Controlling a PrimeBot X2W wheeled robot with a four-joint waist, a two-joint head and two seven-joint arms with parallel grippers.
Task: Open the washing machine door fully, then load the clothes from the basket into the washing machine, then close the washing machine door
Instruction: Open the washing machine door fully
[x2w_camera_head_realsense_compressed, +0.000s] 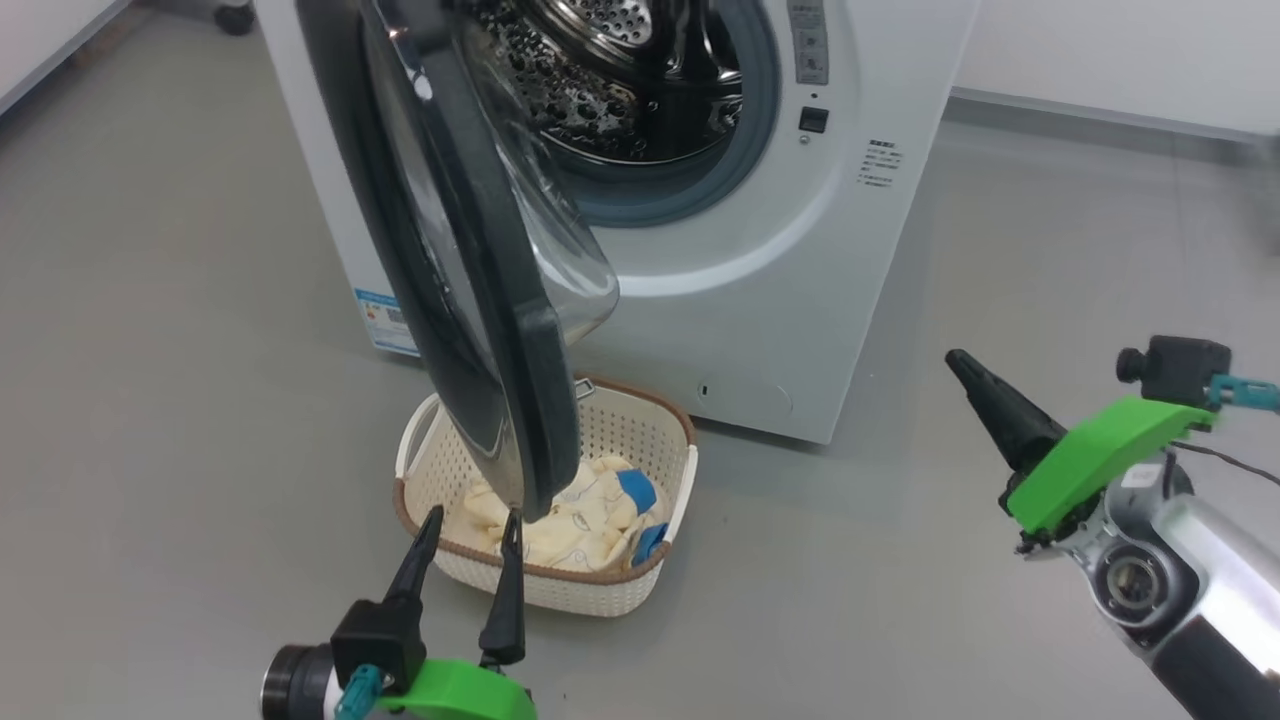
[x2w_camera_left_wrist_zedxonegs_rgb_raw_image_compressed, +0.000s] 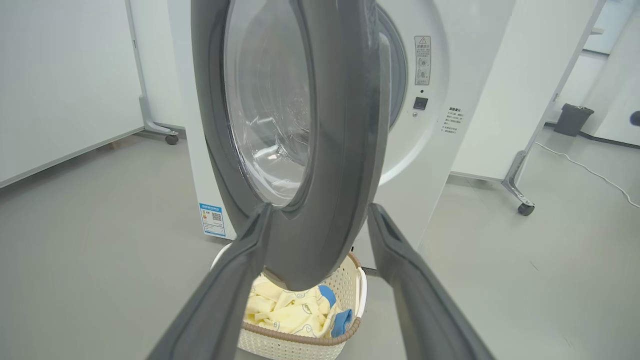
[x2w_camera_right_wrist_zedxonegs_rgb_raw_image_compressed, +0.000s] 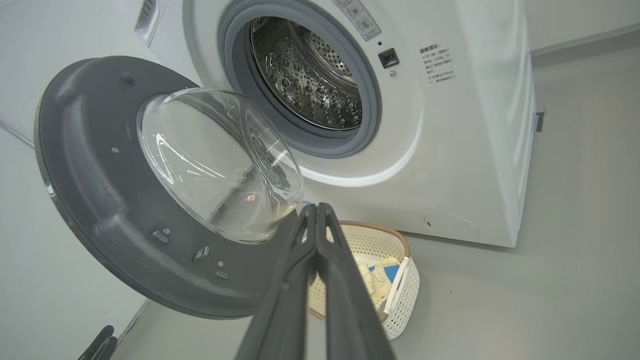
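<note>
It looked like a lab or test room rather than a home: the big white front-loading washing machine (x2w_camera_head_realsense_compressed: 760, 300) stood free on a bare, smooth grey floor (x2w_camera_left_wrist_zedxonegs_rgb_raw_image_compressed: 90, 250), flanked by plain white partition panels (x2w_camera_left_wrist_zedxonegs_rgb_raw_image_compressed: 515, 90) on grey castor feet (x2w_camera_left_wrist_zedxonegs_rgb_raw_image_compressed: 522, 206). A dark grey waste bin (x2w_camera_left_wrist_zedxonegs_rgb_raw_image_compressed: 572, 119) and a loose white cable (x2w_camera_left_wrist_zedxonegs_rgb_raw_image_compressed: 585, 170) lay beyond.

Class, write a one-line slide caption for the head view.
Open left gripper at the lower edge of the partly open washing machine door, over the basket of clothes.

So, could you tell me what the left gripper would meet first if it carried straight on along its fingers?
Most likely the lower rim of the washing machine door, which sits edge-on between the open fingers of the left gripper; how near it is, I cannot tell.
</note>
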